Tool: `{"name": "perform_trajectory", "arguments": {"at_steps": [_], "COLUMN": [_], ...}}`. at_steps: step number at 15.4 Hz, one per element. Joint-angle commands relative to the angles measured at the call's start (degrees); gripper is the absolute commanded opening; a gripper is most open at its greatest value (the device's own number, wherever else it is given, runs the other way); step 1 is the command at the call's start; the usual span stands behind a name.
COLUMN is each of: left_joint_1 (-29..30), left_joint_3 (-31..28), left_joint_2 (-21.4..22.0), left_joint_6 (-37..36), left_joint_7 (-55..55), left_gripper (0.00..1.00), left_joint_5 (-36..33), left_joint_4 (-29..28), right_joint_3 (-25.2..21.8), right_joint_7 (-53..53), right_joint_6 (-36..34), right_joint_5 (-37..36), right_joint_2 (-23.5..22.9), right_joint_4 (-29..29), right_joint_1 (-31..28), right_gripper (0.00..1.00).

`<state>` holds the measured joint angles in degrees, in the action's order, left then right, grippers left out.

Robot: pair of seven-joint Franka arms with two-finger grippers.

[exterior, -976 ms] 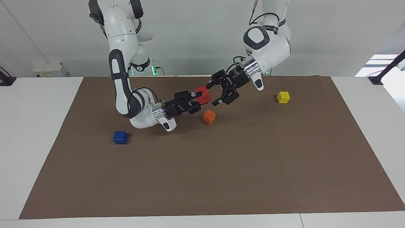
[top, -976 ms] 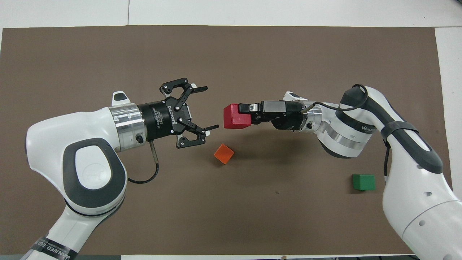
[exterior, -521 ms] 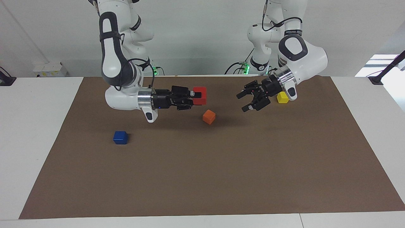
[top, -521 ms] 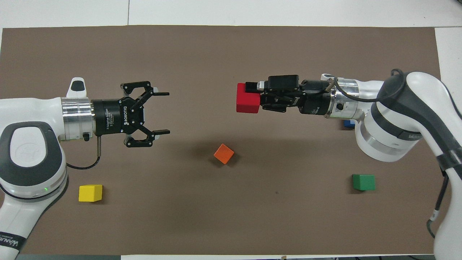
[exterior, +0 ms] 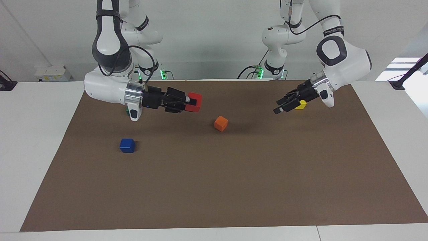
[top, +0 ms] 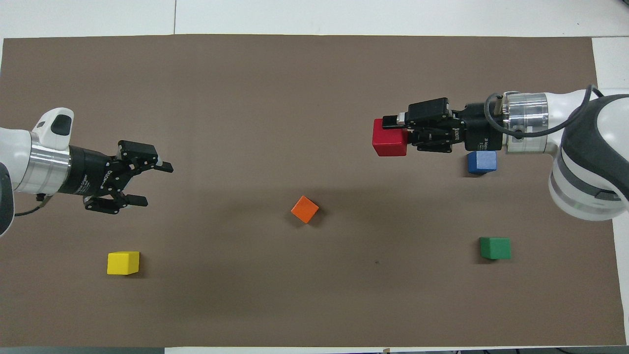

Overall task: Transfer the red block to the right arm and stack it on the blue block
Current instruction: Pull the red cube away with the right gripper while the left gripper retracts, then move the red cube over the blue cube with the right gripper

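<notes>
My right gripper [exterior: 190, 102] [top: 399, 135] is shut on the red block [exterior: 195, 102] [top: 389, 143] and holds it in the air over bare brown mat, the fingers lying roughly level. The blue block [exterior: 127, 145] [top: 481, 162] sits on the mat toward the right arm's end, with nothing on it; the right wrist hangs above it and the red block is off to its side, toward the table's middle. My left gripper [exterior: 278, 106] [top: 156, 185] is open and holds nothing, hovering at the left arm's end well above the mat near the yellow cube.
An orange cube [exterior: 221, 123] [top: 304, 209] lies near the middle of the brown mat [exterior: 234, 187]. A yellow cube [exterior: 301, 104] [top: 123, 262] sits at the left arm's end. A green cube [top: 495, 248] lies nearer to the robots than the blue block.
The arms have parted after meeting mid-table. My right gripper carried the red block back toward its own end, close to the blue block. The open left gripper withdrew toward the yellow cube.
</notes>
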<state>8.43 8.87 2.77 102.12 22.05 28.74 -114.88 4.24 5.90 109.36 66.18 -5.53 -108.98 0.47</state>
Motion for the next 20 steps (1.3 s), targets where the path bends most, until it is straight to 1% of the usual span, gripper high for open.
{"name": "perform_trajectory", "arguments": {"at_steps": [1, 3, 4, 6, 7, 8, 10, 12, 14, 17, 19, 20], "left_joint_1": [0.45, 0.45, 0.54, 0.8, 0.8, 0.54, 0.1, 0.19, 0.1, -0.16, -0.25, -1.3], "left_joint_3": [0.54, 0.54, 0.54, 0.36, 0.45, 0.45, 0.45, 0.54, 0.45, 0.62, 0.8, -0.16], "left_joint_2": [-1.28, -0.93, -0.75, -0.23, 0.21, 0.22, 0.04, -0.31, -0.92, -2.41, -4.16, -4.79], "left_joint_6": [-1.58, -1.31, -1.14, -1.49, -1.31, -0.88, -1.57, -4.37, -7.71, -11.24, -13.34, -13.44], "left_joint_7": [-10.66, -21.29, -23.95, -24.77, -24.77, -24.77, -24.68, -24.77, -24.86, -24.86, -24.95, -24.95], "left_gripper": [1.0, 1.0, 1.0, 1.0, 1.0, 1.0, 1.0, 1.0, 1.0, 1.0, 1.0, 1.0], "left_joint_5": [-10.17, -17.19, -20.62, -27.04, -28.98, -29.35, -29.35, -29.35, -30.14, -31.99, -31.99, -31.47], "left_joint_4": [2.47, 2.47, 2.47, 2.73, 2.82, 3.43, 7.02, 10.62, 13.88, 18.28, 22.31, 23.29], "right_joint_3": [0.24, 0.24, 0.24, 0.33, 0.41, 0.33, 0.15, -0.02, -0.02, -0.11, -0.11, -0.03], "right_joint_7": [-5.44, -8.0, -9.93, -13.27, -14.07, -14.42, -14.43, -14.34, -13.64, -11.62, -11.18, -10.22], "right_joint_6": [0.94, 0.94, 0.59, 0.06, -0.2, -1.25, -4.49, -8.01, -11.0, -12.51, -11.81, -10.94], "right_joint_5": [-11.29, -17.55, -20.1, -26.51, -29.59, -32.4, -38.81, -46.89, -52.27, -57.56, -58.88, -60.19], "right_joint_2": [0.52, -0.18, -0.8, -1.33, -1.33, -1.24, -1.15, -0.98, -0.98, -1.15, -2.29, -2.91], "right_joint_4": [1.92, 4.37, 6.21, 8.69, 9.13, 9.31, 10.44, 11.76, 12.12, 12.12, 12.12, 12.12], "right_joint_1": [-0.65, -1.0, -1.0, -1.0, -0.91, -0.91, -1.0, -1.61, -2.14, -2.32, -2.84, -3.11], "right_gripper": [0.0, 0.0, 0.0, 0.0, 0.0, 0.0, 0.0, 0.0, 0.0, 0.0, 0.0, 0.0]}}
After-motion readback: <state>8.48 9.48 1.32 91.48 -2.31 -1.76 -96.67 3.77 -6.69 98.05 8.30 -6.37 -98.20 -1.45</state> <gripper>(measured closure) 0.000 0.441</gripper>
